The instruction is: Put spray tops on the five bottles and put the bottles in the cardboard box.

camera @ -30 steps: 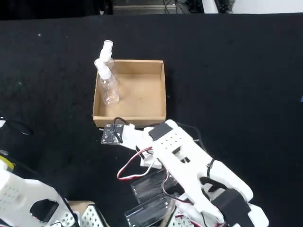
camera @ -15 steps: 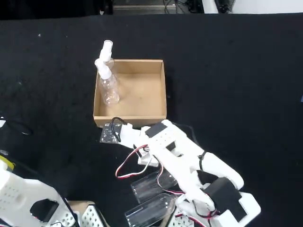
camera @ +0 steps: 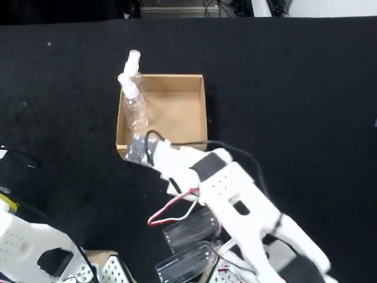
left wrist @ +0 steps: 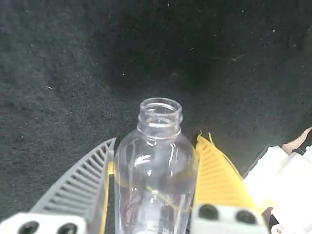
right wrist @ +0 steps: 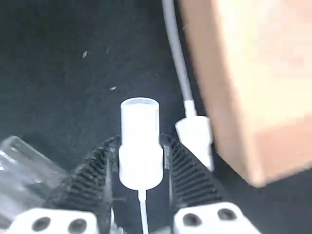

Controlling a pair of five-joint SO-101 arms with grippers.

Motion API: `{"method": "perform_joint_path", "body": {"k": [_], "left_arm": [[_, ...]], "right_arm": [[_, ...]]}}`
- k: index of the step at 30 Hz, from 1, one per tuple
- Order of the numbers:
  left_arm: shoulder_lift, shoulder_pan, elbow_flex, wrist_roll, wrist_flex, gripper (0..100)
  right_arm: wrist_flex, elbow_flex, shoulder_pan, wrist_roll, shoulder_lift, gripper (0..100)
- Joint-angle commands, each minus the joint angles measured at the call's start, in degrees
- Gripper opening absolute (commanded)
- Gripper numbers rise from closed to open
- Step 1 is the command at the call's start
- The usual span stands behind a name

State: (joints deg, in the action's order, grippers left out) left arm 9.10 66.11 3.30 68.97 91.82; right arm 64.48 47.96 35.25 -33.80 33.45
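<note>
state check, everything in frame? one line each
left claw: shut on bare bottle, neck uncapped.
right claw: shut on spray top.
cardboard box: open, two capped bottles at its left wall.
loose spray top: lying beside the cardboard box.
spare bottles: lying on the table.

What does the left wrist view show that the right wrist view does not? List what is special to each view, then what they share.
Only the left wrist view: the left gripper shut on an uncapped bottle, its neck open. Only the right wrist view: the right gripper shut on a spray top, a second spray top lying beside the cardboard box, and another clear bottle at the frame's edge. Both: the black table underneath, and a gripper holding one part.
</note>
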Motion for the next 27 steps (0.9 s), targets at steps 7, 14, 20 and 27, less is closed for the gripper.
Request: {"method": "perform_joint_path", "body": {"k": [7, 14, 20, 27], "left_arm": [[-22.15, -12.62, 2.86, -10.55, 1.49, 4], [-35.43, -27.30, 11.21, -30.68, -8.88, 4], [-46.59, -38.99, 17.54, -44.92, -15.21, 4], [-59.43, -46.02, 28.18, -55.47, -26.55, 4]], "right_arm": [[9.58, -20.70, -9.14, 13.19, 15.60, 2.1], [1.32, -28.00, -28.04, 24.35, 16.92, 2.1], [2.29, -33.45, -32.97, 35.43, 17.10, 2.1], [2.99, -40.13, -32.79, 46.86, 17.10, 2.1]]}}
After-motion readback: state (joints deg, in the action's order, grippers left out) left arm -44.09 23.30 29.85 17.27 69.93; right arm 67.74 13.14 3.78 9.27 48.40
